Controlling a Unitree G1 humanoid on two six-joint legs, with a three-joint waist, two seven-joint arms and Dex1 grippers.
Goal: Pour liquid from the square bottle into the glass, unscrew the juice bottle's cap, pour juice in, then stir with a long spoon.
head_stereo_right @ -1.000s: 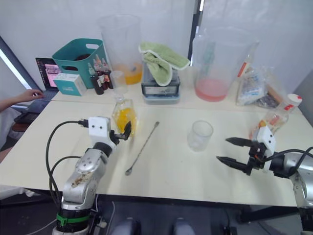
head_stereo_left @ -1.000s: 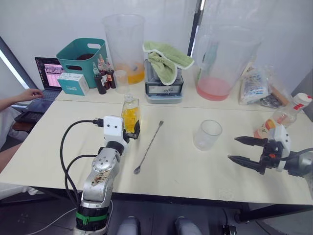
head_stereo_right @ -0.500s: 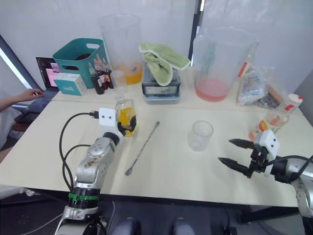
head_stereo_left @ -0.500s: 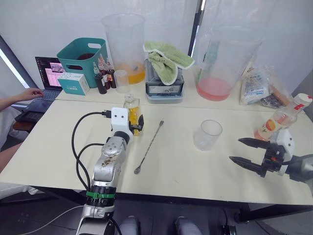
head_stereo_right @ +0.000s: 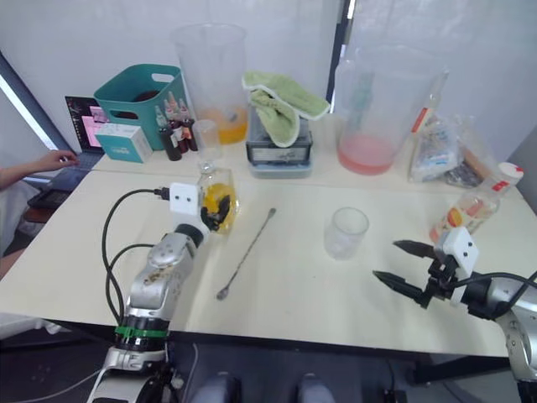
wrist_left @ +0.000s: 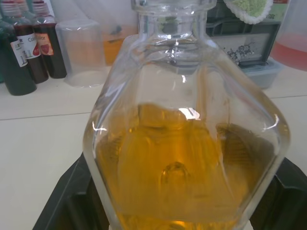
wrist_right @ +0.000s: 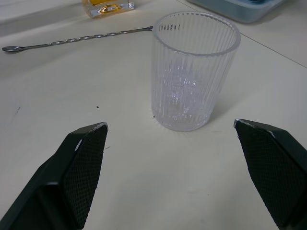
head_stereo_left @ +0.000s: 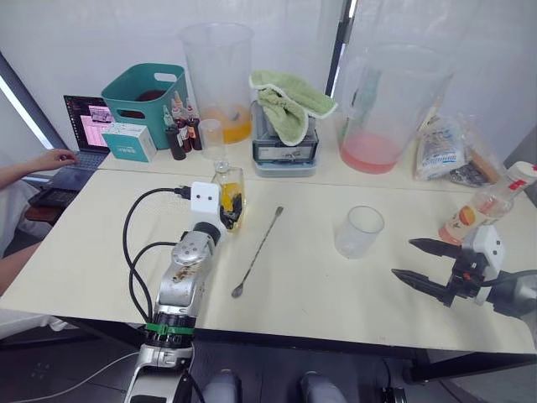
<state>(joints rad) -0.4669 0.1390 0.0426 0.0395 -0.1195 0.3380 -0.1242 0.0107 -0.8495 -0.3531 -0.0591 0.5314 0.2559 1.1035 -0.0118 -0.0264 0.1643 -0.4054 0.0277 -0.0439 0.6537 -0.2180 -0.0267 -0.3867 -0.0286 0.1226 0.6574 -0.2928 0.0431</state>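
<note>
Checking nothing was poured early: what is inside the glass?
The glass stands upright and looks empty, its ribbed base showing through; a thin film of clear liquid could not be ruled out.

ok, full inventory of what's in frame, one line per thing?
square bottle: 1, clear, amber liquid, near table, between left fingers
long spoon: 1, silver, mid table
glass: 1, clear ribbed, empty, right of spoon
juice bottle: 1, pale orange, white cap, right edge
big jugs: 2, clear, far table; orange and pink dregs
green cloth: 1, on grey appliance
teal basket: 1, far left
small dark bottles: several, by basket
laptop: 1, far left, a person's hand on it
left gripper: around square bottle
right gripper: open, near glass
</note>
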